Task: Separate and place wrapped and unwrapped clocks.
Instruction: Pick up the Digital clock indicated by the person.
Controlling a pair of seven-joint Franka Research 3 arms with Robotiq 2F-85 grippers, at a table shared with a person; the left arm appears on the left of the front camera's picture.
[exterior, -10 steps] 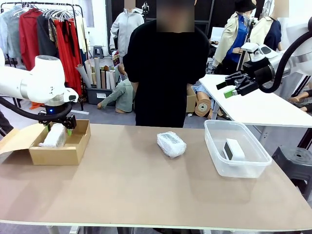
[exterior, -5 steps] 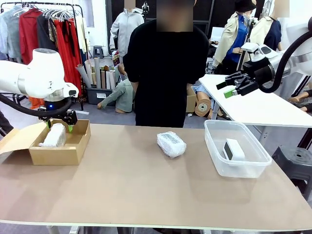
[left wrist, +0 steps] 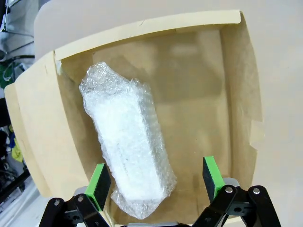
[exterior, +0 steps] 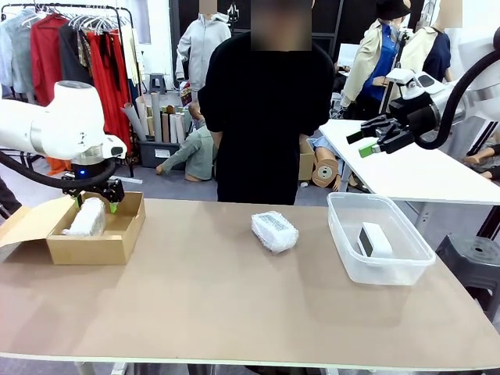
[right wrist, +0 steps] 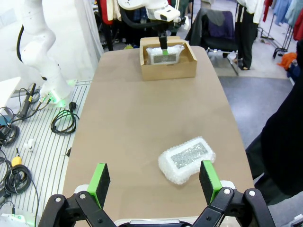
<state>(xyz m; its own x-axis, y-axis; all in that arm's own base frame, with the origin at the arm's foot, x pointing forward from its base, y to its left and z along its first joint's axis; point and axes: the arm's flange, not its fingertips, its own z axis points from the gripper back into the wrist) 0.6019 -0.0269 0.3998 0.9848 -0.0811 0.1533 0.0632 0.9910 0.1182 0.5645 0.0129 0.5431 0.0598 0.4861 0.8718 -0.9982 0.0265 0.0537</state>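
The left hand [exterior: 95, 204] hangs open over the long wrapped clock [left wrist: 125, 142] in the cardboard box [left wrist: 239, 94], while the right hand [exterior: 361, 143] is open and empty.

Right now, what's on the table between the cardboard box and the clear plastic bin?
One squat wrapped clock, alone on the tabletop, touching neither the cardboard box nor the clear bin. The front view shows it.

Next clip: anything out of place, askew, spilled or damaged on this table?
Nothing is damaged or spilled. The long wrapped bundle lies slightly diagonal in the cardboard box, the bare white clock is in the clear bin, and the squat wrapped bundle sits alone mid-table, not yet sorted.
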